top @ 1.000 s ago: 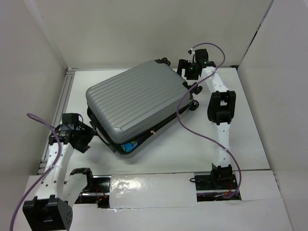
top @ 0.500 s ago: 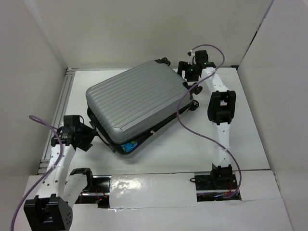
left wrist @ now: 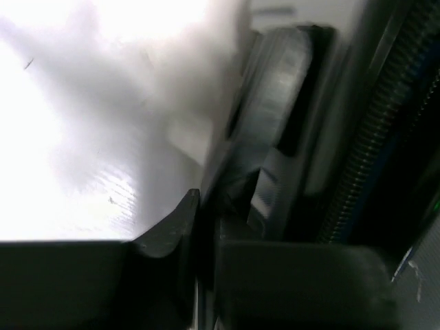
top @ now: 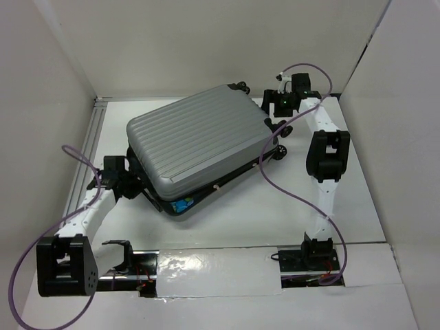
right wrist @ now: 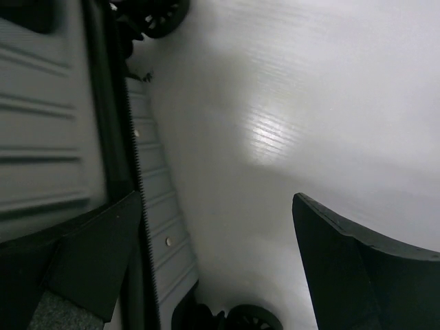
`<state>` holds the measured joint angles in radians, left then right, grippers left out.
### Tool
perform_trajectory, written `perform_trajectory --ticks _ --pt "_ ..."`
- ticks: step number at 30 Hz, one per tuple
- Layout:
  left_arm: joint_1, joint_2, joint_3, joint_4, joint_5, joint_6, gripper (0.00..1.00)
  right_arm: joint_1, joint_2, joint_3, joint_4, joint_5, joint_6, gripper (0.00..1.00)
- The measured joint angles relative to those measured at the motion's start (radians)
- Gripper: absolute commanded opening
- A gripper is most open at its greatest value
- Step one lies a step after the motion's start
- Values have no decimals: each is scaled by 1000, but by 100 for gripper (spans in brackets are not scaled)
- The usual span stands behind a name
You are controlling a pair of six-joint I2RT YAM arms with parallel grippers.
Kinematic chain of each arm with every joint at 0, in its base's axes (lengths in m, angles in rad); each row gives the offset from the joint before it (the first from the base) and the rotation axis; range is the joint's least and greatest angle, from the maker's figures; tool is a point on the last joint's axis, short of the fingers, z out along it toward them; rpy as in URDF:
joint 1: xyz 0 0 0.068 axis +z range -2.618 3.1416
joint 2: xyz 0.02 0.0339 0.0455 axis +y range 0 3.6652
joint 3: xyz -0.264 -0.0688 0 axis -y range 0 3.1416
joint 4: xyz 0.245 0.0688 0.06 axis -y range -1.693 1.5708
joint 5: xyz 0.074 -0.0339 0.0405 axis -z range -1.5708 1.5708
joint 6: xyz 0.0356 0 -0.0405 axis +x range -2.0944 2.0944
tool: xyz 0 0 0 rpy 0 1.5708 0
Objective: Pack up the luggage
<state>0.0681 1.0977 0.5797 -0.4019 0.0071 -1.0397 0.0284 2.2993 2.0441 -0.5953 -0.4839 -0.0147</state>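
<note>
Flanking the luggage (top: 199, 141), the right pincer (right wrist: 216, 220) gapes wide; the left pincer (left wrist: 206, 223) is nearly shut.

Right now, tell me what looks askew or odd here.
The luggage is not closed square: its top shell sits twisted over the bottom half, leaving a gap at the near corner where a blue item peeks out.

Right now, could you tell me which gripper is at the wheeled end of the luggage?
The right gripper, beside the small black wheels at the far end of the luggage; the left gripper is at the opposite, near-left corner.
</note>
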Motion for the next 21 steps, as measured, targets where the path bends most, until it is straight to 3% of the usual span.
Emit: perform_trajectory --ticks 1,14,21 --pt "-14 21 7 14 -7 21 0 -7 -12 -5 6 -10 -6 97" --pt "-69 130 87 58 -70 148 0 -56 7 99 2 -69 -47 98" --pt "-68 476 407 96 -35 374 0 -131 13 31 10 -87 -72 96"
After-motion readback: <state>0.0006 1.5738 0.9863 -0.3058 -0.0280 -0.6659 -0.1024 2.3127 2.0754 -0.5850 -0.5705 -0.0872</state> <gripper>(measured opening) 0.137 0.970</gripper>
